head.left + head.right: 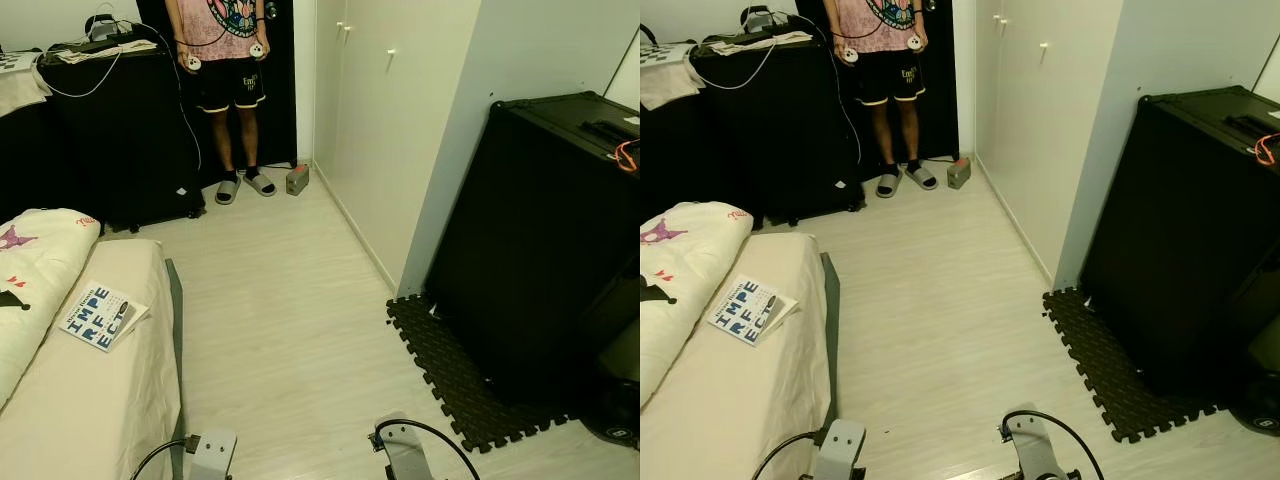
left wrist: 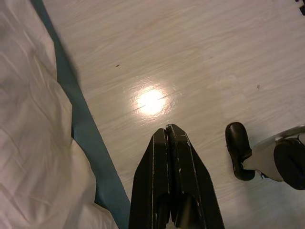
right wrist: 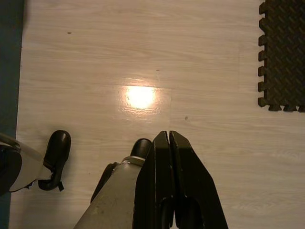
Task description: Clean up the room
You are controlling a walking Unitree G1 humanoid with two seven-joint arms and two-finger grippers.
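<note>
A book with a white cover and bold dark letters lies on the beige bed at my left. A small grey box stands on the pale wooden floor by the far wall. Both arms hang low at the bottom of the eye views. My left gripper is shut with nothing in it, over the floor beside the bed's edge. My right gripper is shut too, empty, over bare floor near the foam mat.
A person in sandals stands at the far end holding two controllers. A large black case stands on a black foam mat to the right. White cupboard doors line the right wall. A black wheeled case is back left.
</note>
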